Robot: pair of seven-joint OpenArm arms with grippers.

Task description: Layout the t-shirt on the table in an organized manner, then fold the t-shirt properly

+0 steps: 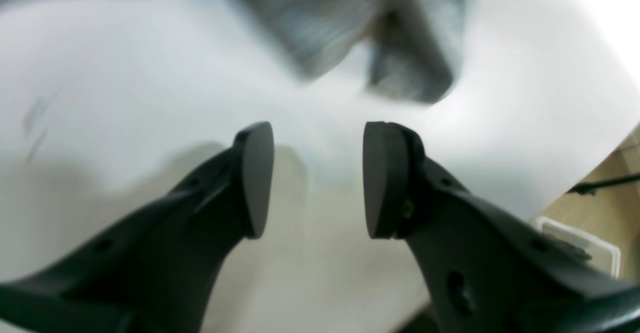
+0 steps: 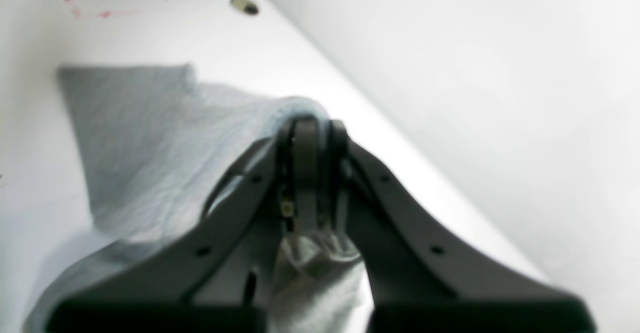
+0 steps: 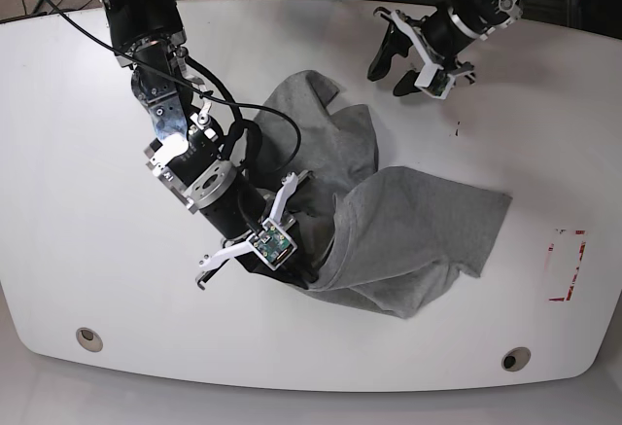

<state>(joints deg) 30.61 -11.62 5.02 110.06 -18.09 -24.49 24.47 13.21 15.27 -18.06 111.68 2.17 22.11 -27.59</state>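
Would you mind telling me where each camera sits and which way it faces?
Left wrist: behind the left gripper, facing bare table and a corner of the t-shirt; open jaws show.
Right wrist: behind the right gripper, facing along the table edge; jaws shut on cloth.
Base: overhead, looking down at both arms.
The wrist views share the grey t-shirt.
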